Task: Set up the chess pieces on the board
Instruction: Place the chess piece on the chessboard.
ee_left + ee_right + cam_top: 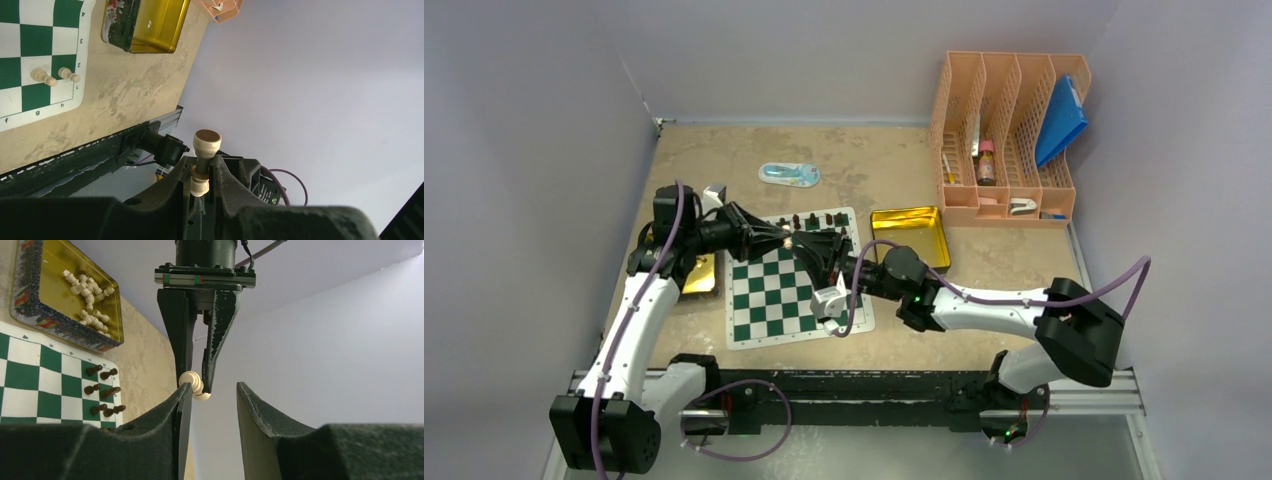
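My left gripper (209, 162) is shut on a cream chess piece (206, 141), held in the air with its round base sticking out past the fingertips. In the top view this gripper (789, 243) hovers over the far part of the green-and-white board (774, 300). My right gripper (214, 390) faces it, open, with nothing between its fingers. The held piece (200, 390) sits just beyond its left fingertip (184, 392). Dark pieces (102, 390) stand along one board edge. Two cream pieces (50, 76) stand on the opposite edge.
A gold tray (30, 310) with several loose cream pieces (87, 290) lies left of the board. A second gold tray (911, 235) lies to its right. An orange desk organizer (1009, 135) stands at the back right, and a small blue-and-white packet (789, 174) behind the board.
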You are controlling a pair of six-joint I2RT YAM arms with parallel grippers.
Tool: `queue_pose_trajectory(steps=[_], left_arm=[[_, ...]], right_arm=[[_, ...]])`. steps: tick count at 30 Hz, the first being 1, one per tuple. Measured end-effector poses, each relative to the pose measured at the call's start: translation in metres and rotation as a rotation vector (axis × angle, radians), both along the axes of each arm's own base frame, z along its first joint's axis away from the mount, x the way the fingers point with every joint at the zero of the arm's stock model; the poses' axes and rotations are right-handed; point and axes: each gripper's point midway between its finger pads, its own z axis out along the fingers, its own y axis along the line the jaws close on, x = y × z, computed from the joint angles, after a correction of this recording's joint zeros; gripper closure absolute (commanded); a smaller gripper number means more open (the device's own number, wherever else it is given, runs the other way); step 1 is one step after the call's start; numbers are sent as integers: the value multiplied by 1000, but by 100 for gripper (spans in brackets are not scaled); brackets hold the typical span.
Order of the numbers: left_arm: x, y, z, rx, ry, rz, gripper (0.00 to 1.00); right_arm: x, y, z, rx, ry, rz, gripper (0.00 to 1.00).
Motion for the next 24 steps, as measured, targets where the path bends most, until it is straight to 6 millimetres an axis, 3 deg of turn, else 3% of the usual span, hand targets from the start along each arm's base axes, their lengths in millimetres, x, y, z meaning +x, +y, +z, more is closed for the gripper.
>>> queue_pose_trajectory(steps=[15, 19, 24], left_arm=[[-1, -2, -3, -22, 2, -12, 94], [-1, -2, -3, -22, 2, -13, 94], [-1, -2, -3, -23, 5, -13, 94]], right_arm=[[-4, 15, -15, -93, -13, 28, 59], [-2, 18, -26, -124, -10, 25, 65], [0, 17, -23, -115, -23, 5, 73]])
